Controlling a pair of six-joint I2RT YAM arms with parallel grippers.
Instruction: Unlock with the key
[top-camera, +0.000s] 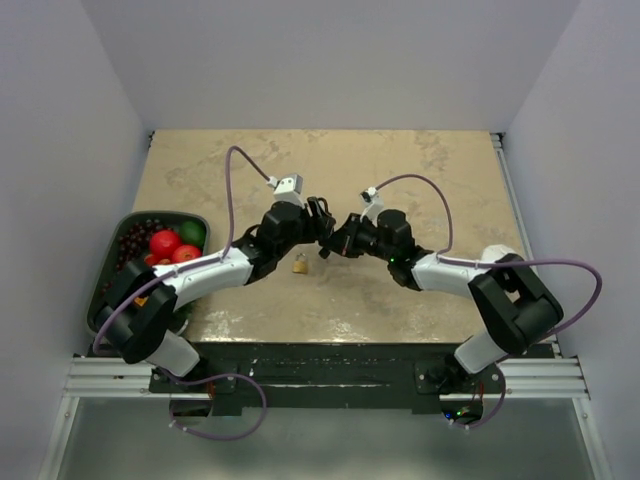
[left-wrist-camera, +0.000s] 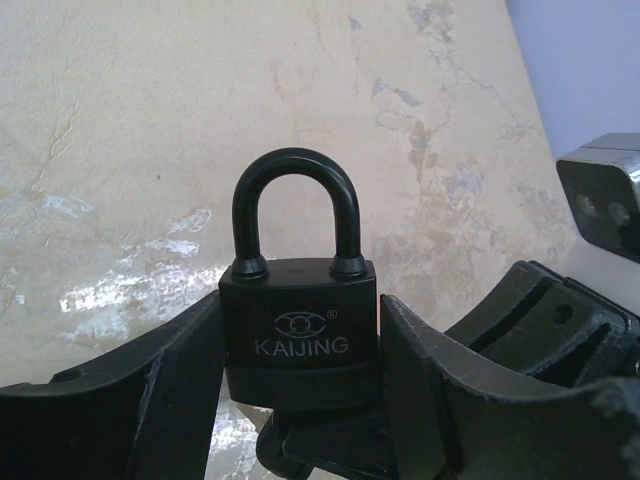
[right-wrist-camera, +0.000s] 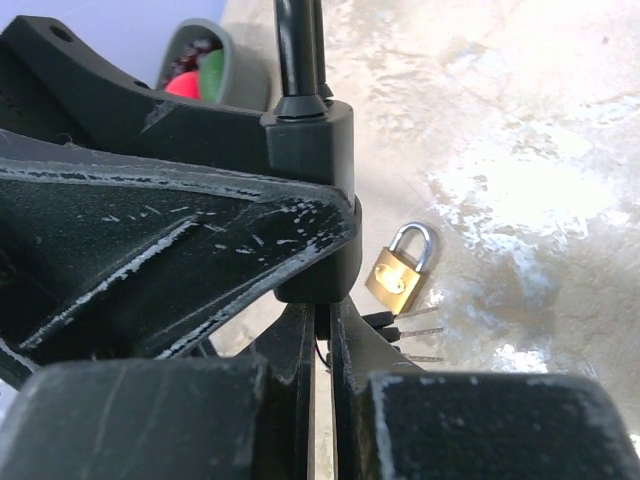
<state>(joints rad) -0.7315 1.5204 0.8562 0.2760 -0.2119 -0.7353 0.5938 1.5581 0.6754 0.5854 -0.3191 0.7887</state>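
Both arms are reaching inward over the desk (top-camera: 420, 180), with the left arm (top-camera: 200, 275) and right arm (top-camera: 450, 270) bending so their wrists are meeting mid-desk. The left end effector (top-camera: 320, 228) is grasping the black padlock (left-wrist-camera: 299, 335) by its body, shackle pointing away from the wrist. The right end effector (right-wrist-camera: 322, 330) is clenching tight right under that lock's base, and anything pinched there is hidden. A fruit bowl (top-camera: 150, 215) is sitting at the left edge, and a brass padlock (right-wrist-camera: 402, 268) is lying on the desk just below.
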